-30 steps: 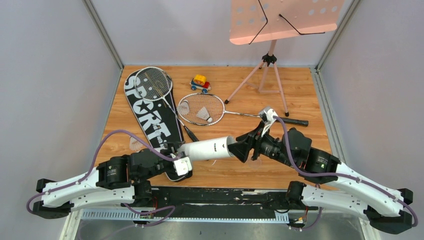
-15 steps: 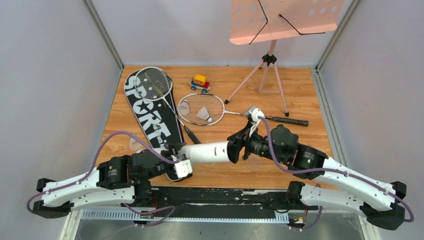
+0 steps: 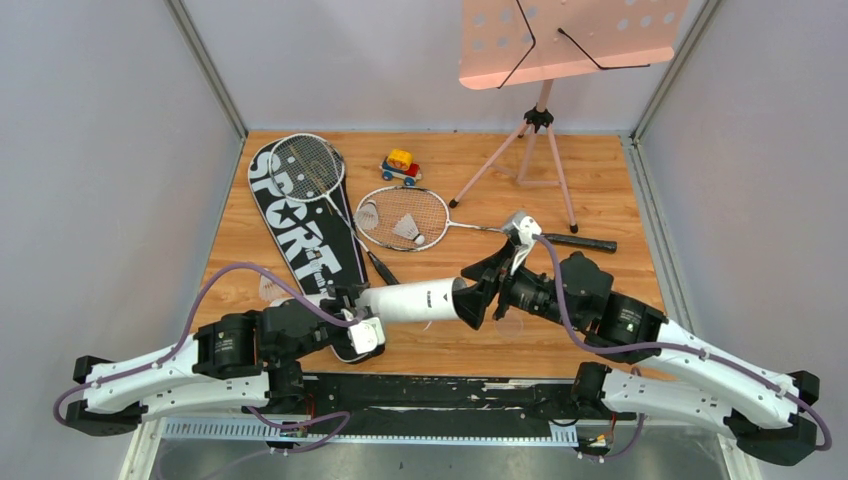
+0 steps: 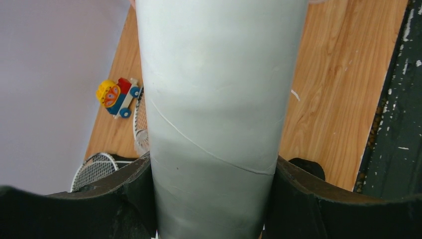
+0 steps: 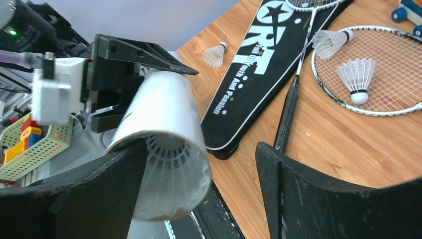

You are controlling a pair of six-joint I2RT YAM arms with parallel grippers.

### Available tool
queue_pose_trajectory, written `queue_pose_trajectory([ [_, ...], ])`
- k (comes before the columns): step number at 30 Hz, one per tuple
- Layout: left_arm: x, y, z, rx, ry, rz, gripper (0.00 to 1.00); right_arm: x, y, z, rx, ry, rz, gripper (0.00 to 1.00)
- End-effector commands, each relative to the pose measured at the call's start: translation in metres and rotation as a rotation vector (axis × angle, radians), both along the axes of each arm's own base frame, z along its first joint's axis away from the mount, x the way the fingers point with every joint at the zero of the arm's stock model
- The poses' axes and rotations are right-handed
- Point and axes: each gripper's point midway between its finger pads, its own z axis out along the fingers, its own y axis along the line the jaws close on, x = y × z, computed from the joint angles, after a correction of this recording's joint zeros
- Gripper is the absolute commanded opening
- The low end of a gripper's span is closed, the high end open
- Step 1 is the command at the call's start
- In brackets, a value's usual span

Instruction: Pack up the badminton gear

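My left gripper (image 3: 352, 318) is shut on the white tube (image 3: 415, 300), which lies level above the table's near edge; in the left wrist view the tube (image 4: 214, 99) fills the space between both fingers. My right gripper (image 3: 478, 292) stands open at the tube's open mouth (image 5: 159, 109), one finger alongside its rim. A white shuttlecock (image 5: 171, 164) sits inside the mouth, skirt outward, held by no finger. One racket (image 3: 305, 165) lies on the black SPORT bag (image 3: 295, 230). A second racket (image 3: 405, 217) carries two shuttlecocks (image 3: 408, 228). Another shuttlecock (image 3: 270, 288) lies left of the bag.
A small red-yellow-blue toy car (image 3: 400, 165) sits at the back of the wooden table. The pink music stand (image 3: 570, 40) rises at the back right on its tripod (image 3: 530, 160). A small translucent disc (image 3: 508, 325) lies under my right wrist. Grey walls close in both sides.
My right gripper pushed left against the tube's mouth, then eased back slightly, and its jaws have spread wider. The left gripper and the tube have stayed put.
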Motion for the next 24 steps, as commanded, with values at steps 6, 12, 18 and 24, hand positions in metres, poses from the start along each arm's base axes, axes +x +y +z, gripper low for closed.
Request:
queue_pose_trajectory([
  [6, 0.031, 0.023, 0.032, -0.096, -0.101, 0.225, 0.61, 0.004, -0.026, 0.055, 0.170, -0.077, -0.091, 0.81],
  [12, 0.043, 0.047, 0.051, -0.164, -0.155, 0.361, 0.62, 0.022, -0.035, 0.049, 0.191, -0.076, -0.207, 0.77],
  [18, 0.057, 0.082, 0.066, -0.193, -0.214, 0.556, 0.61, 0.055, -0.016, 0.016, 0.071, -0.073, -0.310, 0.74],
  [24, 0.059, 0.107, 0.078, -0.255, -0.235, 0.651, 0.60, 0.125, -0.005, -0.033, -0.030, 0.108, -0.505, 0.67],
])
